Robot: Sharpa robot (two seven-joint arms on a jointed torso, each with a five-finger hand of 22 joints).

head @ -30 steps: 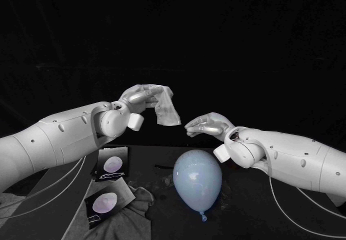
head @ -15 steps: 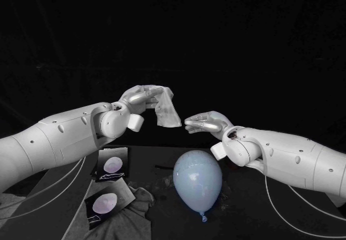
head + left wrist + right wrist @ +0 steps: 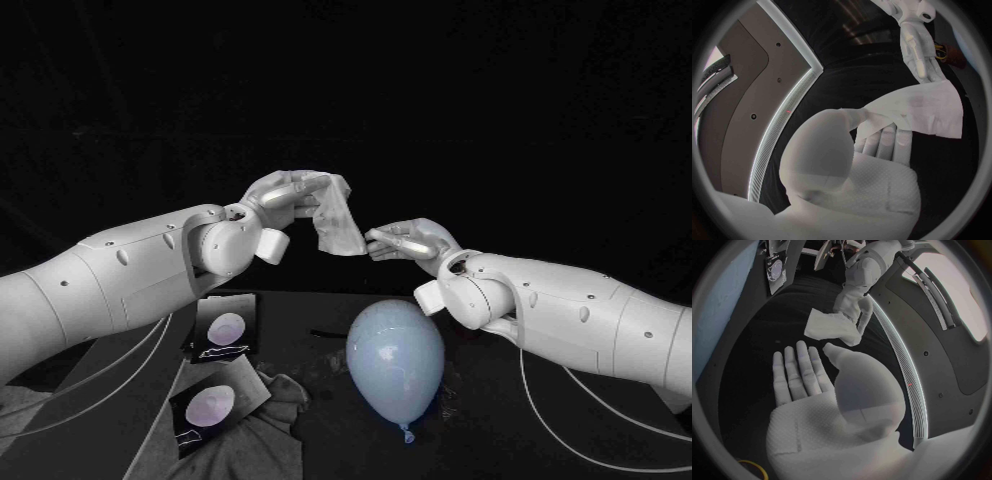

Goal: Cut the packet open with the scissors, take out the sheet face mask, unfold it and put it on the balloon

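Unfolding is the step in hand, judged from the layout: the sheet is out of its packet and held in the air, not yet opened.

The left hand [image 3: 284, 195] grips the folded white sheet face mask [image 3: 335, 215] by its upper part, fingers closed over the fabric. The mask hangs down from those fingers toward the right hand [image 3: 411, 240]. The right hand holds nothing; the right wrist view shows its fingers straight and apart, with the thumb clear of them. In the head view its fingertips [image 3: 375, 241] stand at the lower corner of the mask. Whether they touch the fabric cannot be told.

The pale blue elongated rubber balloon [image 3: 394, 358] lies on the black table [image 3: 505, 420] below both hands, more nearly under the right hand, with its knot toward the robot. One black printed packet [image 3: 224, 328] lies below the left wrist. A second black packet [image 3: 212, 405] lies nearer the robot on a crumpled grey cloth [image 3: 267, 430]. Which packet was cut cannot be told.

Next move, as a judgement:
1. Close the right thumb and a finger on the free lower corner, taking one layer only.
2. Keep the left grip firm and draw the hands apart to open the folds; thin fabric is likely to cling to itself.
3. Lower the opened sheet over the balloon.
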